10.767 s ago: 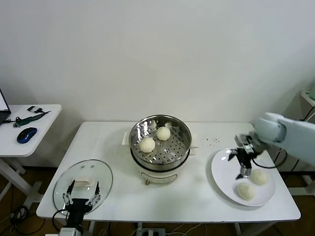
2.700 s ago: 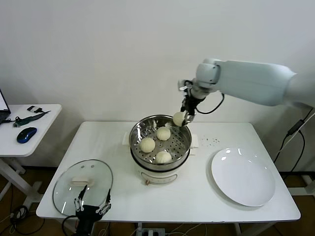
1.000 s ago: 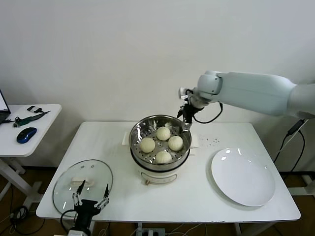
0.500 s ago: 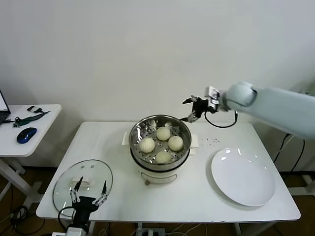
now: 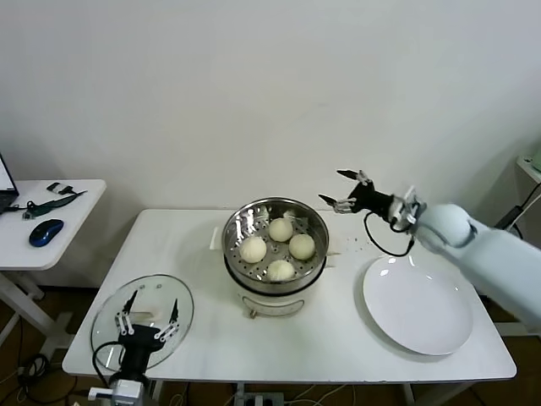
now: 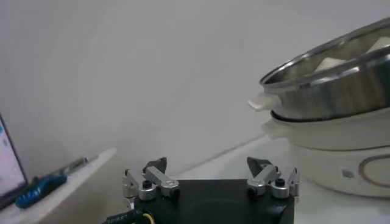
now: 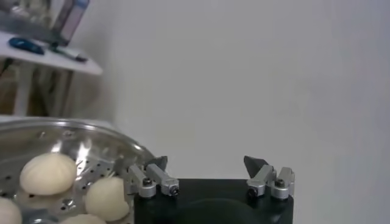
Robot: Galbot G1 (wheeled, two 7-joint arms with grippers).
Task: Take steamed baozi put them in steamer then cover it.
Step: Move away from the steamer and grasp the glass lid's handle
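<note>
1. Just ahead of the left gripper [image 5: 150, 316], at the near left edge of the table [image 5: 203, 338]: the glass lid [image 5: 127, 306], lying flat with its white handle [image 5: 145, 310] up. The fingers are spread apart and hold nothing; they hover well above the lid's near rim, and do not touch the glass. This arm is by far the nearer to the lid.
2. Handle axis: a flat bar running roughly across the gripper's line of approach. By my reading, the coming grasp turns on the fingers straddling that bar, which lies slightly forward of the fingertips.
3. Forward and to the right of the left gripper, well apart from the lid: the steamer [image 5: 245, 227], a steel basket on a white pot base at mid-table, uncovered. The left wrist view shows its rim [image 6: 332, 55] above gripper height, so the lid must be raised before it is carried across.
4. Inside the steamer: four buns [image 5: 280, 228], close together on the perforated floor. Loading appears complete; covering is not yet done.
5. Beyond the steamer's right side: the right gripper [image 5: 347, 190], fingers apart, empty, in the air above the table.
6. Below and near the right arm: a white plate [image 5: 418, 304], bare.
7. Surface: a white table, matte, level.
8. Room: a plain white wall behind; a side desk [image 5: 25, 222] at far left with a blue mouse [image 5: 46, 231].
</note>
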